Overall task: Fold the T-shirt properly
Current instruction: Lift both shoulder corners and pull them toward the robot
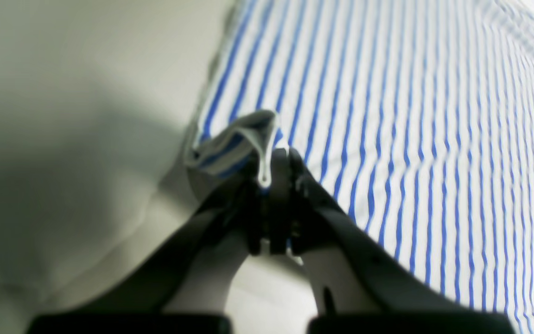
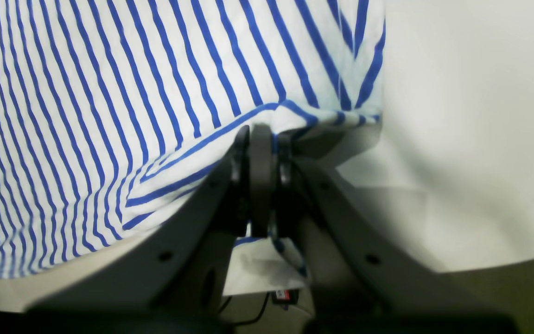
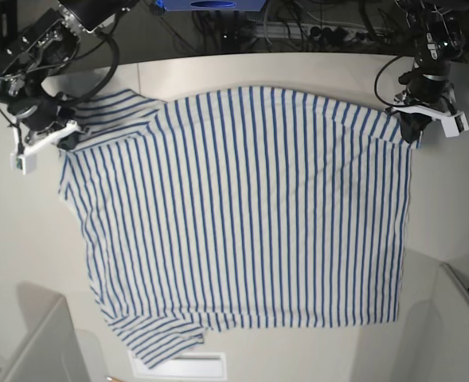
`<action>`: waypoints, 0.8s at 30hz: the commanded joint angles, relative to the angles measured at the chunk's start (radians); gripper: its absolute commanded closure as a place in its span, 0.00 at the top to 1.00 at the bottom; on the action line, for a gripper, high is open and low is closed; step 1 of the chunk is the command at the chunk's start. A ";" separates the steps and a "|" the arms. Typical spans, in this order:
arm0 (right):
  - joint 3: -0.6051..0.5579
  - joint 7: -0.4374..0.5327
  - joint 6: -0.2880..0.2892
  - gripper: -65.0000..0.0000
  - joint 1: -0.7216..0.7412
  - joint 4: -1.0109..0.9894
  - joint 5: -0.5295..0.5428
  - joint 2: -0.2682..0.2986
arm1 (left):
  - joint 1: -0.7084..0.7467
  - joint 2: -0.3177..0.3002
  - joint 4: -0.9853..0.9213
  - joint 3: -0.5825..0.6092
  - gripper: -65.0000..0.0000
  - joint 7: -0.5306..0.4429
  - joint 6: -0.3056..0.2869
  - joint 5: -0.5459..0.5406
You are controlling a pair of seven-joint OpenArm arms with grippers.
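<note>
Two claws hold the T-shirt [image 3: 242, 207], which lies spread flat on the table [image 3: 449, 207], stripes running front to back in the base view. Our left gripper [image 1: 274, 160] is pinched shut on a rolled bit of hem at one corner; in the left wrist view only a small lip of cloth sits between the fingertips. Our right gripper [image 2: 262, 134] is clamped on the fabric edge near the shoulder, beside one sleeve [image 3: 111, 107], with the cloth bunched and creased around the jaws.

We judge the thin bite on the left to be the main risk: a quick lift or a pull away from the other arm could slip the hem free, and that side would drop. If our two arms rise unevenly, the shirt may skew, so the fold lands crooked. The far sleeve [image 3: 158, 338] is already rumpled and could tuck under during a drag.

We see no containers in these views, so nothing is held in any.
</note>
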 commanded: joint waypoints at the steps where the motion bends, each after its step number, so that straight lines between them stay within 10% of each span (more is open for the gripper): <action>1: -0.020 0.018 -0.006 0.00 0.024 0.014 0.020 0.008 | -0.002 -0.010 0.015 -0.004 0.00 -0.022 -0.006 -0.013; 8: -0.126 0.028 -0.100 0.00 0.088 -0.049 0.020 0.028 | -0.077 -0.010 -0.039 -0.010 0.00 0.033 -0.003 -0.013; 24: -0.163 0.028 -0.110 0.00 0.234 -0.224 0.019 0.083 | -0.174 -0.010 -0.080 -0.013 0.00 0.076 0.000 -0.004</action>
